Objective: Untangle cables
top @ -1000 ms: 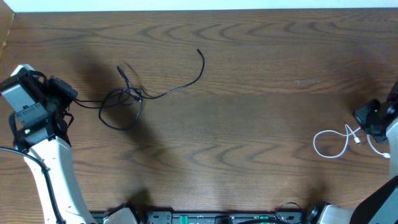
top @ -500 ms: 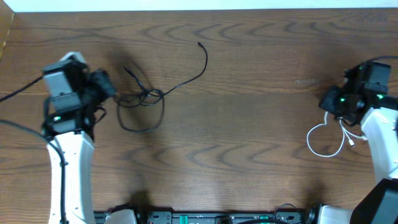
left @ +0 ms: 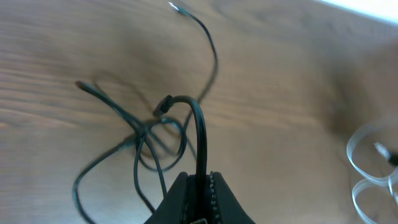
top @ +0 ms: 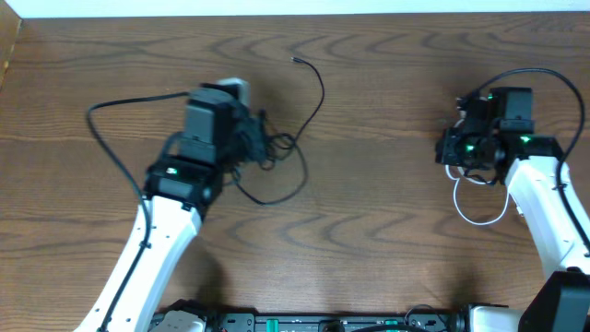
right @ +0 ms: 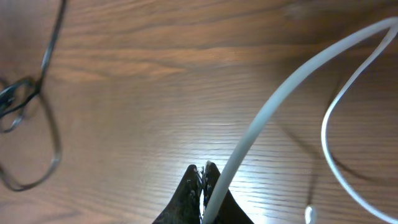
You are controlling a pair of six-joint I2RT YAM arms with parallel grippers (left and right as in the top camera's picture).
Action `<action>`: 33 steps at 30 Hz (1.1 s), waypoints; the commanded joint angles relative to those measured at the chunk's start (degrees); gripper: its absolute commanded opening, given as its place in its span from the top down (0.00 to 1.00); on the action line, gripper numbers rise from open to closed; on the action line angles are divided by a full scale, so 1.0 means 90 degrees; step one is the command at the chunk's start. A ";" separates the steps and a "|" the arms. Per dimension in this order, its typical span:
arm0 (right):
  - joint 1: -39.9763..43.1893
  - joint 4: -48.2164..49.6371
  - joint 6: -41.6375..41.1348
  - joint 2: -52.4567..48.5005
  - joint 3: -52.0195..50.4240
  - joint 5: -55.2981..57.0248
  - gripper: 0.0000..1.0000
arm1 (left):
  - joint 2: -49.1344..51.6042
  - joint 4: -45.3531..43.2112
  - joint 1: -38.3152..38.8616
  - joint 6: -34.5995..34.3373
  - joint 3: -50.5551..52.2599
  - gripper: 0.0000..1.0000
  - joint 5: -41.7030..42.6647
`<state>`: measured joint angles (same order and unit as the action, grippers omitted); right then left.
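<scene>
- Surface (top: 387, 111): dark wood-grain top that carries both cables, seen from overhead.
- Black cable (top: 322, 92): a thin cord left of centre. A knot of small loops lies at the tip of the left arm (top: 161, 221). One wider loop spreads toward the near edge. A free length curves away to a small plug end close to the far edge.
- Black cable, left wrist view (left: 200, 134): the cord rises from between the jaws and arches over. It ends in a small plug raised above the knot, and the other loops lie on the surface beyond.
- Left jaws: closed, with the black cable pinched between the tips.
- White cable (top: 481, 223): a thin cord on the right side. Its open loop rests on the surface just below the tip of the right arm (top: 544, 212). Its upper part is hidden beneath that arm.
- White cable, right wrist view (right: 280, 99): the cord runs up and to the right from the jaws, then bends back into a loop. A small plug end shows at the lower edge.
- Right jaws: closed, with the white cable gripped between the tips.
- Relation: the two cables lie well apart and do not touch or cross.
- Arm lead (top: 120, 100): a thicker black cord that loops out from the left arm over the surface, apart from the thin black cable.
</scene>
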<state>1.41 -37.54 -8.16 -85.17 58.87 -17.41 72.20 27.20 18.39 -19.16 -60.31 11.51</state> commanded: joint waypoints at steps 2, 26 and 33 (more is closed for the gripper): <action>-0.0425 -0.0005 0.0250 -0.0002 0.0066 0.0107 0.99 | -0.0134 0.0143 0.0860 0.0124 0.0022 0.92 -0.0461; -0.0585 0.0083 0.0153 0.0012 0.0068 0.0559 0.99 | 0.0478 0.0121 0.2042 -0.0199 0.0024 0.92 -0.1188; -0.0585 0.0126 0.0153 0.0012 0.0068 0.0561 0.99 | 0.0942 -0.0202 0.2518 -0.0236 0.0024 0.87 -0.1183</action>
<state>-3.62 -36.53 -7.31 -85.14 58.87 -12.80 79.11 26.41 39.18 -20.71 -60.31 1.34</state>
